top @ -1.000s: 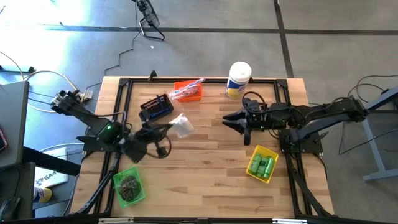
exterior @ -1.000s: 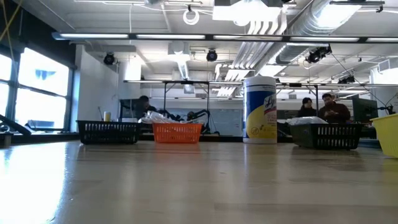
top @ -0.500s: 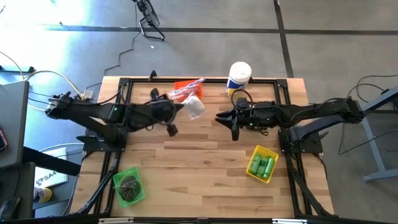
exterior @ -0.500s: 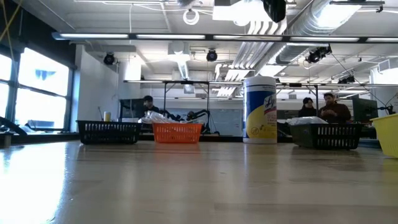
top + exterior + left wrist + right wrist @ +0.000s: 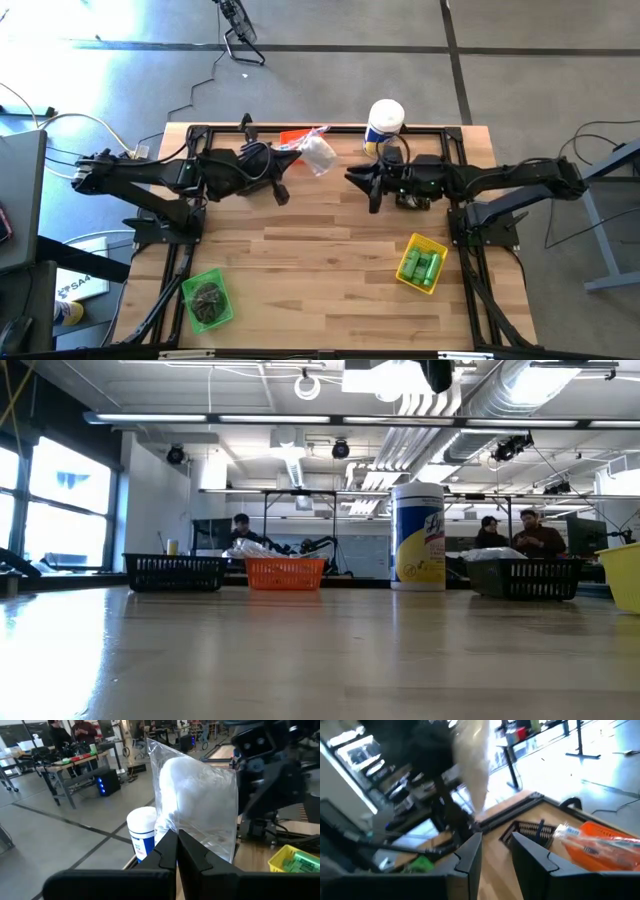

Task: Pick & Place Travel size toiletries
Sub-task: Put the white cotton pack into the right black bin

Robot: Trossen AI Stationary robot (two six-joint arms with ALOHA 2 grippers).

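Since a sec ago the left hand (image 5: pixel 291 160) swung up from mid-bench to the back edge, pinching a clear bag of white puffs (image 5: pixel 318 155) in the air right by the orange bin (image 5: pixel 292 138). Right hand (image 5: pixel 365 183) shifted twd the back too, near the white canister (image 5: pixel 384 124), fingers a bit apart w/ nothing between. Green mini bottles (image 5: pixel 420 265) sit in the yellow bin (image 5: pixel 441 250) on the bench (image 5: pixel 330 280).
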